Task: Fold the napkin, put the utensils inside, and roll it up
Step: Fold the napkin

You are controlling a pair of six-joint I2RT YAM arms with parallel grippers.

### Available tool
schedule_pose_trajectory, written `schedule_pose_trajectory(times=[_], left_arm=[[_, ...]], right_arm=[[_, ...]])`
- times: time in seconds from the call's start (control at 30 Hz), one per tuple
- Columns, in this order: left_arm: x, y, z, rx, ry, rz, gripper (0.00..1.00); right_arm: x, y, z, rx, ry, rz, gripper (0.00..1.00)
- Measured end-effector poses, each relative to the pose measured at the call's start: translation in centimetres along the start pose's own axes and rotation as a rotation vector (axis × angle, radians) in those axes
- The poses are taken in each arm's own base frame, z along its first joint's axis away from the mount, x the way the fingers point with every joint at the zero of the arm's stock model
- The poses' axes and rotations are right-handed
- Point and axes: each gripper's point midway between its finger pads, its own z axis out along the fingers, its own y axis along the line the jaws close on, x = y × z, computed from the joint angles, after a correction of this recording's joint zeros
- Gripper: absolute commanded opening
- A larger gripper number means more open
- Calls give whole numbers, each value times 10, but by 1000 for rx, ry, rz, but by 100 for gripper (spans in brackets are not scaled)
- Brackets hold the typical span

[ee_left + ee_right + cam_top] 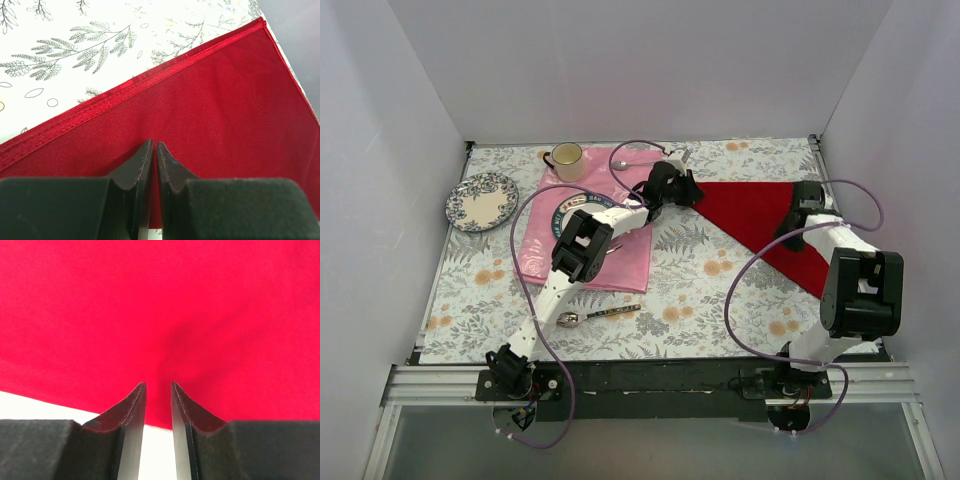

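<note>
To the left of my left pincer (pixel 692 190), a pale pink cloth (pixel 635 260) lies on the flowered table cover (pixel 700 290). A cream mug (pixel 566 156) stands further left and further out. A plain silver spoon (pixel 625 165) lies between the mug and the pincer. A patterned plate (pixel 481 200) sits well off to the left.

round blue-and-white printed emblem (pixel 570 207) on the pink cloth (pixel 625 265), ring of lettering around it, partly covered, letters too small to read, no other legible text, labels or numbers
</note>
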Motion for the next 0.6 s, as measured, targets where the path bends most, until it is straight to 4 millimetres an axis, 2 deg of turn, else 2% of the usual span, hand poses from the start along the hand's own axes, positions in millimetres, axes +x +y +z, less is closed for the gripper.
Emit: schedule_pose_trajectory(times=[0.1,0.17,0.33,0.4,0.47,0.6], left_arm=[[-1,1,0,1,1,4,8],[-1,1,-1,1,1,5,8],[-1,1,-1,2,3,3,7],[-1,1,-2,5,5,-2,7],[-1,1,-2,10,7,-10,6],[1,-1,-3,19,16,-34,6]], right_arm=[[34,-35,1,61,60,45,32],[47,-61,2,109,87,100,31],[56,-120,-13,218,53,253,31],[62,-136,-22,255,40,283,31],[62,-143,-31,275,23,296,30],[47,-148,-46,292,-68,331,27]])
